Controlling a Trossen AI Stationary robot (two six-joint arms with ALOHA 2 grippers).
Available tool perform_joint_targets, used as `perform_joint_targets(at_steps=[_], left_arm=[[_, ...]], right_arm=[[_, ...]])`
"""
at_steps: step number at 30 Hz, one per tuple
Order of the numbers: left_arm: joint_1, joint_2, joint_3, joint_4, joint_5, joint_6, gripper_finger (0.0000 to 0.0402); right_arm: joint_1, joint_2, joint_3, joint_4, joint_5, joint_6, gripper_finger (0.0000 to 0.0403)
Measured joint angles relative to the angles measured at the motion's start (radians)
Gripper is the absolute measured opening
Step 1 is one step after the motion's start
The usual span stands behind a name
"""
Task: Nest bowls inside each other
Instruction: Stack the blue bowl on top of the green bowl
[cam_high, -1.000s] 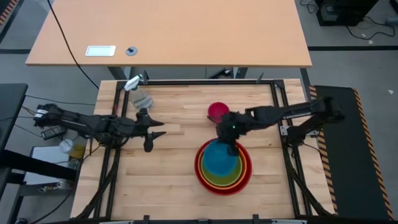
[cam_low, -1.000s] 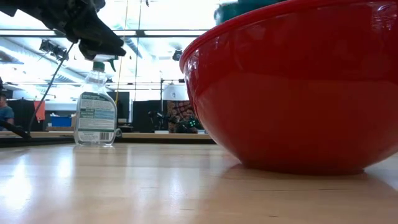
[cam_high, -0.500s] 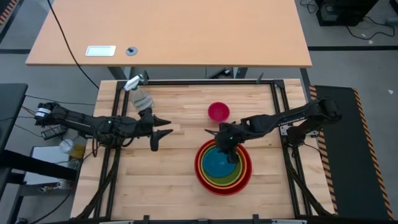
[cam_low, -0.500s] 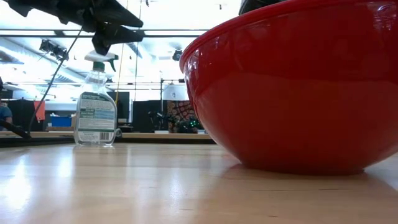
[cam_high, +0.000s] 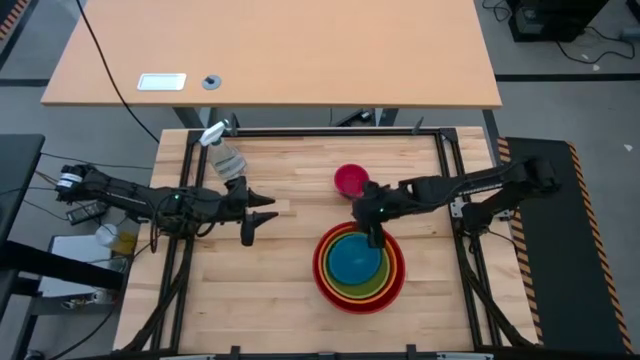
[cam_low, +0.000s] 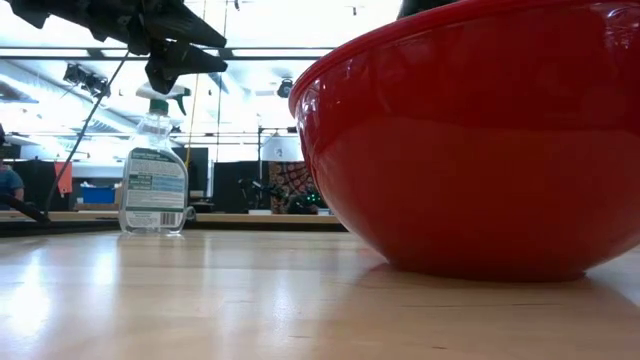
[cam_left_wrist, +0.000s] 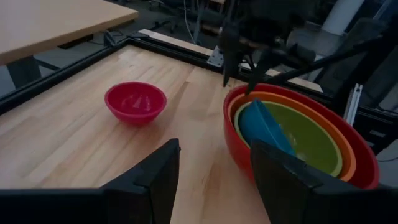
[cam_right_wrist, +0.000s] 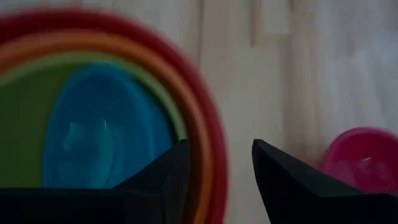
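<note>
Lower centre of the high view: the blue bowl now sits released in the stack of 4, tilted inside the green bowl. The right gripper, fingers parted, has lowered to the rim. The pink bowl waits above; the left gripper hovers apart at centre-left.

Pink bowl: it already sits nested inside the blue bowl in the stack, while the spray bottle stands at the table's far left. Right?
Not quite. The high view shows the pink bowl alone on the table, apart from the blue bowl and its stack. The spray bottle part is correct.
</note>
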Motion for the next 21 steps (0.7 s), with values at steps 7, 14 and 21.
perform_joint_targets(at_steps=[7,14,21], left_arm=[[0.013,0.0,0.0,0.0,0.0,0.008,0.0199],[0.014,0.0,0.0,-0.001,0.001,0.009,0.0199],[0.011,0.0,0.0,-0.005,0.002,0.005,0.0199]], right_arm=[[0.059,0.075,-0.021,0.042,0.04,-0.023,0.0182],[0.069,0.078,-0.01,-0.005,0.14,0.011,0.018],[0.09,-0.005,0.017,0.025,0.175,0.014,0.0181]])
